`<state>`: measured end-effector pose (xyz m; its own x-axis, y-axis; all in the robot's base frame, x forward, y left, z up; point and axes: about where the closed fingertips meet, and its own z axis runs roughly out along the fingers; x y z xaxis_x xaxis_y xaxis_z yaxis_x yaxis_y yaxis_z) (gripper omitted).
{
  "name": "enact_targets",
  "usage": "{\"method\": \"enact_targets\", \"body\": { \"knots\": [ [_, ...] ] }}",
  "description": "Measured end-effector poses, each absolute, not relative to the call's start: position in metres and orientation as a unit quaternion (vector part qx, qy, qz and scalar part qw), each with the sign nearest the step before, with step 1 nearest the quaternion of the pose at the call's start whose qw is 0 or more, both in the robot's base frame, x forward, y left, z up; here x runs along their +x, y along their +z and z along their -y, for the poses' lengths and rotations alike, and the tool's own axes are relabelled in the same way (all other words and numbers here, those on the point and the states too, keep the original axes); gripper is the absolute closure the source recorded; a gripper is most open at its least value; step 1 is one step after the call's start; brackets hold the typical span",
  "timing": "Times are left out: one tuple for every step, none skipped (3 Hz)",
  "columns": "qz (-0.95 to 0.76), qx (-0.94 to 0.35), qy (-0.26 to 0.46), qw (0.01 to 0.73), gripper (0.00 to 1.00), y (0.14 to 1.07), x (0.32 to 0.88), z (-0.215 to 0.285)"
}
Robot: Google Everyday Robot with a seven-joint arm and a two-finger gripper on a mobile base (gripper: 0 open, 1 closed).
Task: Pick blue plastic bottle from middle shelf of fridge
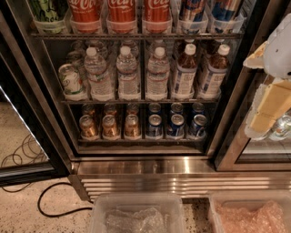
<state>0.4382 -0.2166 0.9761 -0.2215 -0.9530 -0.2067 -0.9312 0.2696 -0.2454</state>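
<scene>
The fridge (145, 166) stands open in front of me. Its middle shelf (136, 101) holds white-capped bottles. Two blue plastic bottles with amber drink and blue-and-white labels stand at the right end, one (184, 75) just left of the other (212, 73). More like them stand behind. Clear water bottles (128, 75) fill the shelf's left and centre. My gripper (266, 113), white with pale yellow parts, hangs at the right edge of the view. It is outside the fridge frame, to the right of and slightly below the bottles, touching nothing.
Red cola cans (121, 13) line the rack above. Gold cans (110, 126) and blue cans (175, 125) line the rack below. A can lies tilted (70, 79) at the shelf's left. The glass door (18, 136) swings open left. Two clear bins (136, 214) (250, 214) sit below. A black cable (50, 205) lies on the floor.
</scene>
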Motion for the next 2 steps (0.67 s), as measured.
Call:
{"method": "enact_targets", "body": {
  "knots": [
    [-0.781, -0.603, -0.034, 0.159, 0.00, 0.9761, 0.4382, 0.2166],
    [-0.782, -0.599, -0.010, 0.174, 0.00, 0.9719, 0.4429, 0.2112]
  ]
}}
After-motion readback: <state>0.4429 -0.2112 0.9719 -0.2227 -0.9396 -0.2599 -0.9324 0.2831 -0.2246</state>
